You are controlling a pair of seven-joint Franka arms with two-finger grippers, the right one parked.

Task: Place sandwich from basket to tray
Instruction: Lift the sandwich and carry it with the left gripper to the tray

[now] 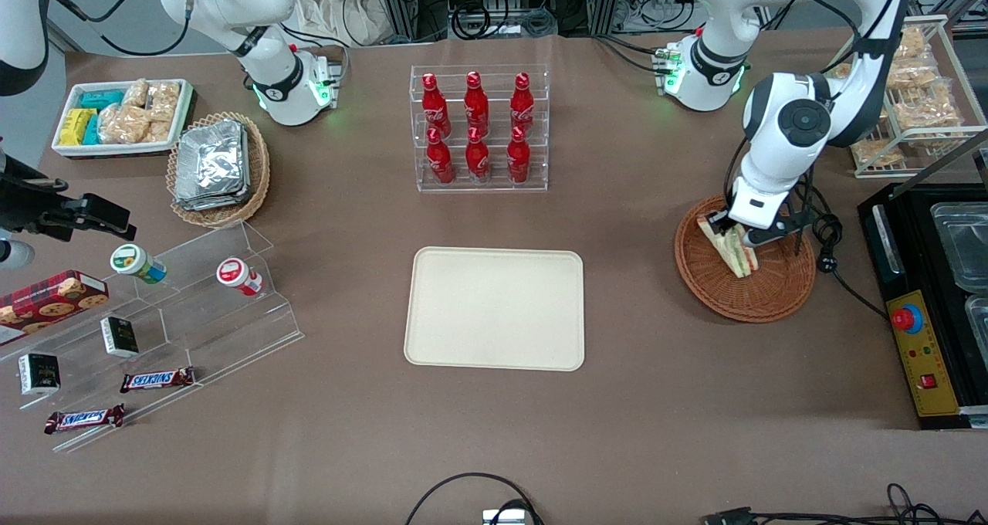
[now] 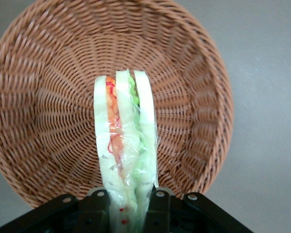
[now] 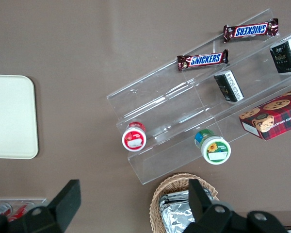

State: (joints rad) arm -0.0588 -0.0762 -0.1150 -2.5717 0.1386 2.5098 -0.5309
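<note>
The sandwich point(image 1: 730, 248) is a pale wedge with orange and green filling, wrapped in clear film. It is held just above the reddish-brown wicker basket point(image 1: 760, 293) toward the working arm's end of the table. My left gripper point(image 1: 733, 235) is above the basket and shut on the sandwich. In the left wrist view the black fingers point(image 2: 157, 204) press both sides of the sandwich point(image 2: 126, 141), with the basket's weave point(image 2: 48, 111) around it. The cream tray point(image 1: 495, 307) lies bare at the table's middle, apart from the basket.
A clear rack of red bottles point(image 1: 478, 127) stands farther from the front camera than the tray. A black machine with a red button point(image 1: 922, 332) sits beside the basket at the table's end. A wire rack of snacks point(image 1: 918, 96) stands near the arm's base.
</note>
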